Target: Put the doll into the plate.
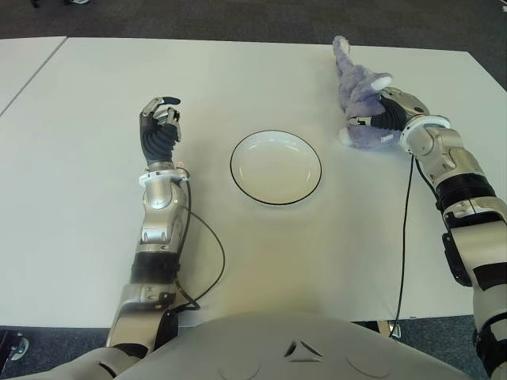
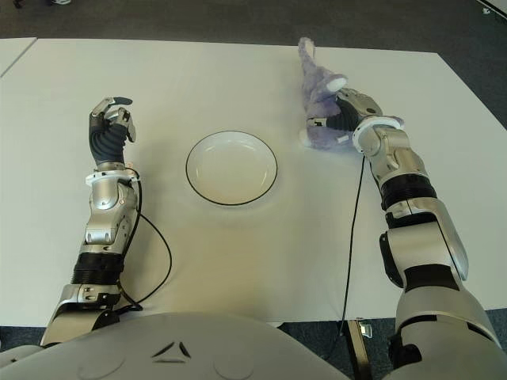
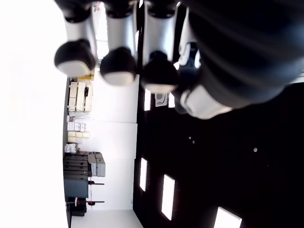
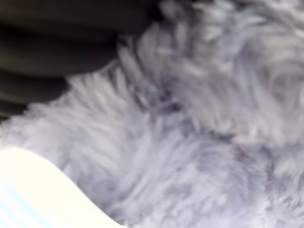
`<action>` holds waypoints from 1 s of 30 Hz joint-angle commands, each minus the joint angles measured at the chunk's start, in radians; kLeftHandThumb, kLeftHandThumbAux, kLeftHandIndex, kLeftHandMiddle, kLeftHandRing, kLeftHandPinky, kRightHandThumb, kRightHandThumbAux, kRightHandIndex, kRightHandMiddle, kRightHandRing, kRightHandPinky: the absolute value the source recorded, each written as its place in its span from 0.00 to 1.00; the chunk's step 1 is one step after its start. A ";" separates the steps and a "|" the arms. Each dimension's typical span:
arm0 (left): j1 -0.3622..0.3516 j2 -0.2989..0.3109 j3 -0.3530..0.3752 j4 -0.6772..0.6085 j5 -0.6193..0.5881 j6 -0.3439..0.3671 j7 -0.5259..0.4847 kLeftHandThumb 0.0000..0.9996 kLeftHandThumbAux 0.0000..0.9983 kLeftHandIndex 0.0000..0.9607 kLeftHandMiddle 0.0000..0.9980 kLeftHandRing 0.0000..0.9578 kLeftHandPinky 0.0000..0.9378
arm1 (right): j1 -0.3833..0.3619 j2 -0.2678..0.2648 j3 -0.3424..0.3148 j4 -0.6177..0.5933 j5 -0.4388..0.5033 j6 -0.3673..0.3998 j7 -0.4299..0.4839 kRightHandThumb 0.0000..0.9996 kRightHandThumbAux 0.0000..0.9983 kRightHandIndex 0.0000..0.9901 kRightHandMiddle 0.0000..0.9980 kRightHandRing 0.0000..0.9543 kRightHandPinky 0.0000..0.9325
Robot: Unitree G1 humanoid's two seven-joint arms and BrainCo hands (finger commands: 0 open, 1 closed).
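Currently the white plate (image 1: 276,168) with its dark rim sits mid-table (image 1: 253,269), nothing in it. Left hand (image 1: 160,123) is left of the plate, fingers curled, holding nothing. Right of the plate and farther back, right hand (image 1: 379,119) grips the purple plush doll (image 1: 356,91).

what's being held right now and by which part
The right hand is closed on the doll at its lower body, right of the plate. The left hand holds nothing.
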 commanded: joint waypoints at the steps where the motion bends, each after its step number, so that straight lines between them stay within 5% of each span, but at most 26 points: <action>1: 0.114 -0.061 -0.006 0.042 0.001 0.000 -0.006 0.71 0.71 0.46 0.87 0.91 0.92 | 0.068 0.031 0.047 0.062 -0.018 -0.008 0.021 0.20 0.33 0.00 0.00 0.00 0.02; 6: 0.116 -0.059 -0.006 0.040 -0.003 -0.004 -0.012 0.71 0.71 0.46 0.86 0.91 0.92 | 0.073 0.031 0.050 0.074 -0.024 -0.041 -0.082 0.29 0.39 0.08 0.00 0.00 0.14; 9: 0.118 -0.059 -0.006 0.040 -0.005 -0.008 -0.016 0.71 0.71 0.46 0.86 0.91 0.92 | 0.079 0.037 0.039 0.079 -0.018 -0.039 -0.156 0.45 0.45 0.24 0.08 0.16 0.32; 11: 0.119 -0.059 -0.006 0.039 -0.007 -0.010 -0.018 0.71 0.71 0.46 0.86 0.91 0.92 | 0.082 0.044 0.029 0.081 -0.010 -0.025 -0.192 0.61 0.60 0.35 0.23 0.35 0.47; 14: 0.119 -0.059 -0.007 0.040 -0.008 -0.013 -0.019 0.71 0.71 0.46 0.86 0.91 0.92 | 0.082 0.050 0.022 0.082 -0.004 -0.007 -0.215 0.69 0.66 0.41 0.32 0.46 0.54; 17: 0.120 -0.058 -0.007 0.039 -0.011 -0.016 -0.022 0.71 0.71 0.46 0.86 0.91 0.92 | 0.083 0.060 0.013 0.083 -0.004 0.024 -0.252 0.73 0.69 0.43 0.40 0.53 0.58; 22: 0.120 -0.059 -0.003 0.038 -0.020 -0.018 -0.028 0.71 0.71 0.46 0.86 0.91 0.92 | 0.087 0.071 0.002 0.079 -0.005 0.047 -0.322 0.95 0.67 0.47 0.42 0.47 0.50; 30: 0.117 -0.059 -0.001 0.039 -0.022 -0.023 -0.025 0.71 0.71 0.46 0.86 0.91 0.92 | 0.088 0.085 -0.015 0.088 0.008 0.062 -0.398 1.00 0.67 0.46 0.47 0.48 0.49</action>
